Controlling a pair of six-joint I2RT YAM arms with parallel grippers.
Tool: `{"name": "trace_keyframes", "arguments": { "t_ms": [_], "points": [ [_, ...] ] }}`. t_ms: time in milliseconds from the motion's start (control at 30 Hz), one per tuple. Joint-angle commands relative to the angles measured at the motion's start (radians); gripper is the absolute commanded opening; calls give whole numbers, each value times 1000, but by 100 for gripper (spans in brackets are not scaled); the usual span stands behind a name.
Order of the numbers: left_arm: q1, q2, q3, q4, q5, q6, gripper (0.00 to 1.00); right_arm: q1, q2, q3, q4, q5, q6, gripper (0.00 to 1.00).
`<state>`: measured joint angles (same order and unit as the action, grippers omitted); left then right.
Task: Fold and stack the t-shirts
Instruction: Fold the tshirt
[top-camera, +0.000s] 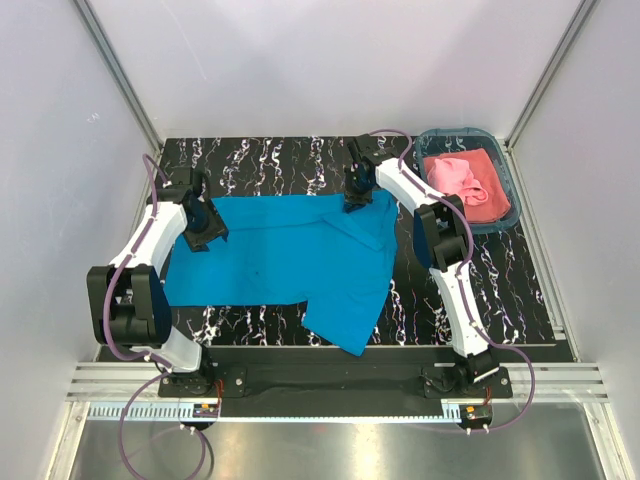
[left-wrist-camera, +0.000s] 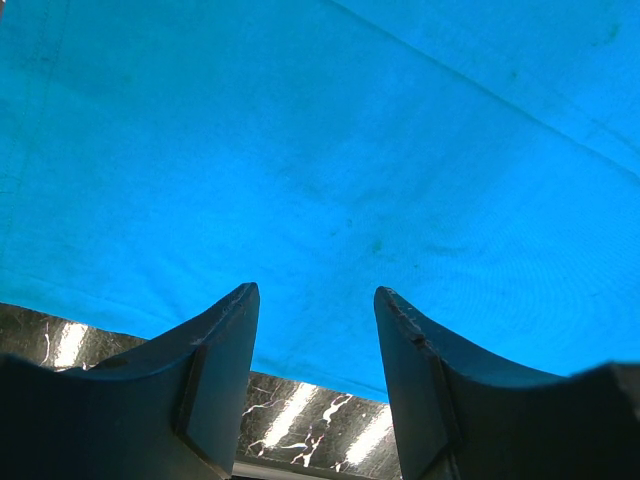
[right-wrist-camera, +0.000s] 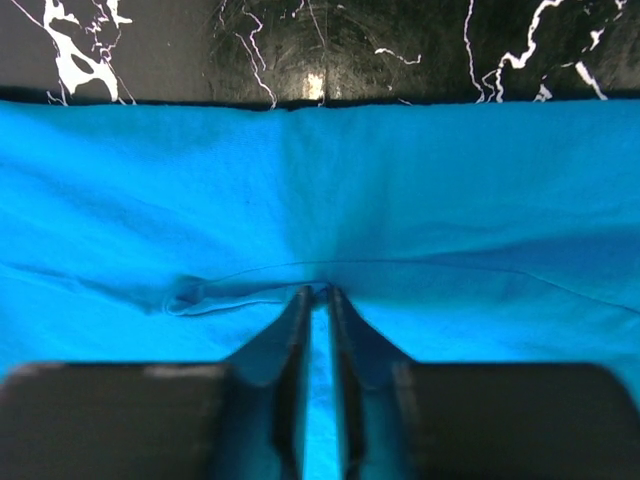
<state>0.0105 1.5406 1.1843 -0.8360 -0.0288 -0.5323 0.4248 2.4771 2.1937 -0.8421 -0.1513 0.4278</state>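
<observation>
At the table's (top-camera: 480, 290) two o'clock corner sat a teal basket (top-camera: 507, 200) with the pink t-shirt (top-camera: 462, 180) crumpled inside. The turquoise t-shirt (top-camera: 290, 265) lay spread across the middle of the black marbled table, one part trailing toward six o'clock. The right gripper (top-camera: 357, 203) pinched a fold at the shirt's one o'clock edge, jaws nearly together on cloth. The left gripper (top-camera: 205, 228) hung at ten o'clock, jaws apart over the shirt's edge, holding nothing.

Left arm bent at the elbow, left gripper (left-wrist-camera: 315, 300) low with jaws apart, right arm reaching forward, right gripper (right-wrist-camera: 318, 295) pinching the blue t-shirt (top-camera: 280, 250)
</observation>
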Motion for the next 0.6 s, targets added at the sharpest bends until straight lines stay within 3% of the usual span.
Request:
{"name": "trace_keyframes", "arguments": {
  "t_ms": [0,33,100,433,567],
  "points": [
    [-3,-30,18,11,4,9,55,12,-10,28,6,-17,3,15],
    [-3,-34,17,11,1,9,55,12,-15,28,6,-19,3,5],
    [-3,-37,18,9,-5,14,55,15,-30,21,5,-14,2,0],
    [-3,-56,24,6,-19,15,55,29,-155,-51,-80,-14,43,0],
    [-3,-65,23,0,-25,15,55,55,-227,-149,-81,-95,97,0]
  ]
}}
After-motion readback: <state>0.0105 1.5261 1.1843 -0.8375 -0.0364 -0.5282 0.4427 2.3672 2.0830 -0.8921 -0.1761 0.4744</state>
